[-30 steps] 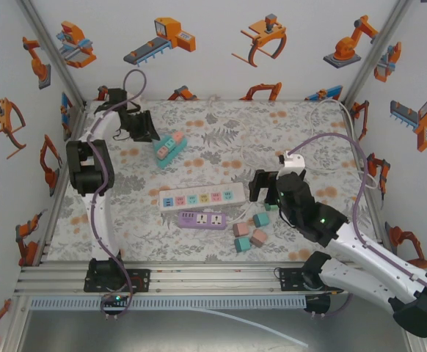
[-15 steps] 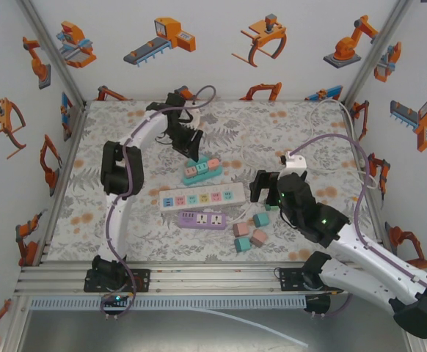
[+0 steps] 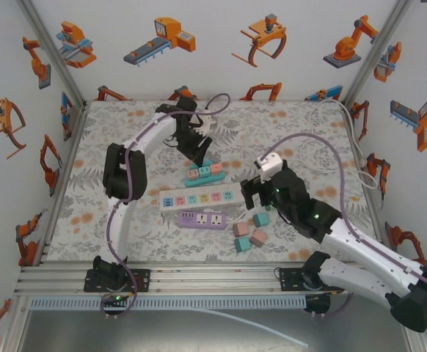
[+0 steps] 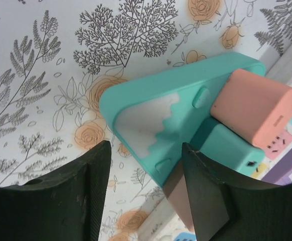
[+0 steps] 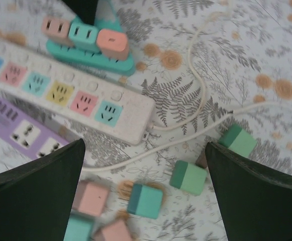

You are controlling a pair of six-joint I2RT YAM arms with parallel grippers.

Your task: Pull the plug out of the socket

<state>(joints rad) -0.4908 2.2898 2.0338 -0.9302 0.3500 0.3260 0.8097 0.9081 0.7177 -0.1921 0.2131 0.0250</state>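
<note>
Your left hand (image 4: pixel 145 150), open astride the teal socket strip (image 4: pixel 156 115), has slid it beside the white strip (image 3: pixel 202 196); its plugs (image 4: pixel 251 113) remain unpulled.

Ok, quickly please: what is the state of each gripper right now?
Left gripper: open, fingers apart at the end of the teal power strip.
Right gripper: open, holding nothing.

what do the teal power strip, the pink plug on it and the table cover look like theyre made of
Teal power strip: probably moulded plastic, smooth, with rounded edges and a soft sheen.
Pink plug: likely matte plastic, judging by its even colour and rounded corners.
Table cover: a flat sheet printed with flowers; whether it is paper, vinyl or cloth is unclear.
</note>
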